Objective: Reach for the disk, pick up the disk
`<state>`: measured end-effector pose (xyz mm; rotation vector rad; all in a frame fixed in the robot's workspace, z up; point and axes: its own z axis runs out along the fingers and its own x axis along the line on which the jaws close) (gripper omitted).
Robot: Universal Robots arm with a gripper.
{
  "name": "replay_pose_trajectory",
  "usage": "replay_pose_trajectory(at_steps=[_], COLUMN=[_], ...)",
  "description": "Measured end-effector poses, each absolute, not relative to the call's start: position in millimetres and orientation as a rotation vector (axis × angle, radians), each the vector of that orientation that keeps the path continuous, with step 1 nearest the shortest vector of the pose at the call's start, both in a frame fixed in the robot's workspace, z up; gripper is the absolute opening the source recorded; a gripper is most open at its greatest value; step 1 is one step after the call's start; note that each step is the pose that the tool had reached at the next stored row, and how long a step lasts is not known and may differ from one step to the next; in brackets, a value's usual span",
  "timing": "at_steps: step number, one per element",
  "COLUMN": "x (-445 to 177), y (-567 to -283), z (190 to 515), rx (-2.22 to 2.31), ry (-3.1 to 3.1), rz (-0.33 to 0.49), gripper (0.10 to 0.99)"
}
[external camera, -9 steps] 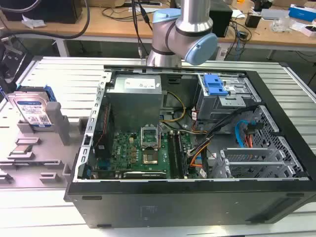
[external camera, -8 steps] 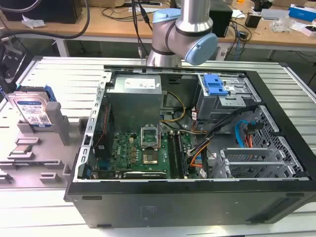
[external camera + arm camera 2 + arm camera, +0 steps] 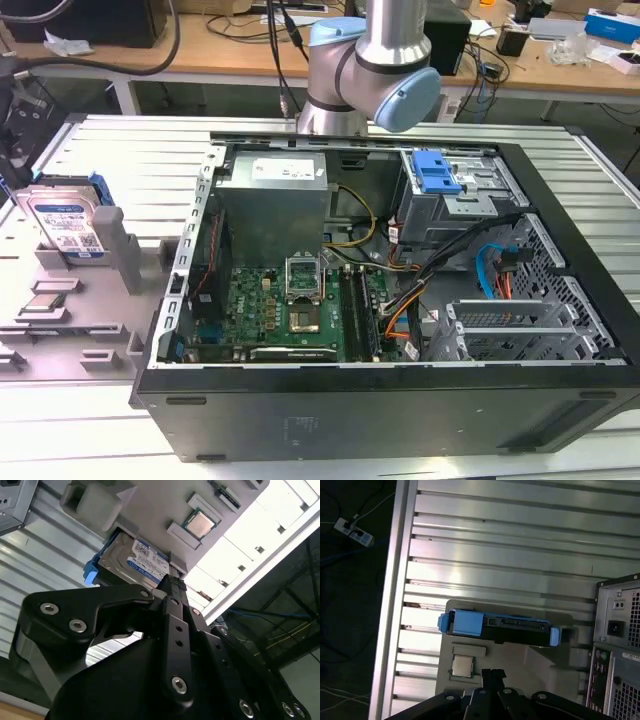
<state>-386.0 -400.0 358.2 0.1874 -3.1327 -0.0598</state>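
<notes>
Gripper (image 3: 172, 582) hovers near the disk (image 3: 142, 562), fingers pinched together on nothing, disk parked upright in its grey holder (image 3: 150, 510).

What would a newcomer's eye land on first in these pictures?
The open computer case dominates the exterior view's middle, its green motherboard exposed. At that view's left, the disk stands in a grey holder. In the second wrist view, the black pincer points toward it, closed.
</notes>
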Motion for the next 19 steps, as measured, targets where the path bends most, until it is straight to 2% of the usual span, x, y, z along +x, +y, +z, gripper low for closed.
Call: replay_pose_trajectory(at_steps=[19], x=[-386.0], y=[-400.0], z=[358.2], rx=[0.773], ry=[-3.034], rz=[-0.058], gripper=[0.106])
